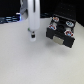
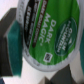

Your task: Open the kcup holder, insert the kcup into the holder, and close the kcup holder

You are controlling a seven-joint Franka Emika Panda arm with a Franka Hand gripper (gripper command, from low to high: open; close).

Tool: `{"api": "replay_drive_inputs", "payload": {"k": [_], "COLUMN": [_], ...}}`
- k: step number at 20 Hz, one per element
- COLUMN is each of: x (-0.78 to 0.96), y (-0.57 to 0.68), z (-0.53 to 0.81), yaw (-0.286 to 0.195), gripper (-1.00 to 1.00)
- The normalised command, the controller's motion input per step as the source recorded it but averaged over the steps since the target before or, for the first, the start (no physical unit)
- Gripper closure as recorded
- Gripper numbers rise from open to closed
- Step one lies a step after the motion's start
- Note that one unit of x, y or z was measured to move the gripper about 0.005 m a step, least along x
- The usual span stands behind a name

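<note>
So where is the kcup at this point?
The kcup is in the claw, above the white table, just to the exterior view's left of the kcup holder.

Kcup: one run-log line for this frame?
object: kcup | end effector: shut on kcup, above table | kcup holder: open, red-and-white pods inside | phase: carrying, not yet inserted

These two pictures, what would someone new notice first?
In the wrist view, the kcup fills the frame, its green Dark Magic lid facing the camera, with a teal finger against its rim. In the exterior view, the white arm hangs over a pale table, with the black kcup holder on the exterior view's right.
</note>
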Motion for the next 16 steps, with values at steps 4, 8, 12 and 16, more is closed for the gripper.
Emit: {"api": "replay_drive_inputs", "payload": {"k": [4,8,12,16], "x": [0.2,0.22,0.24,0.25], "y": [0.65,0.69,0.7,0.7], "z": [0.53,0.45,0.4,0.39], "yaw": [0.008,0.0,0.0,0.0], "gripper": [1.0,1.0,1.0,1.0]}}
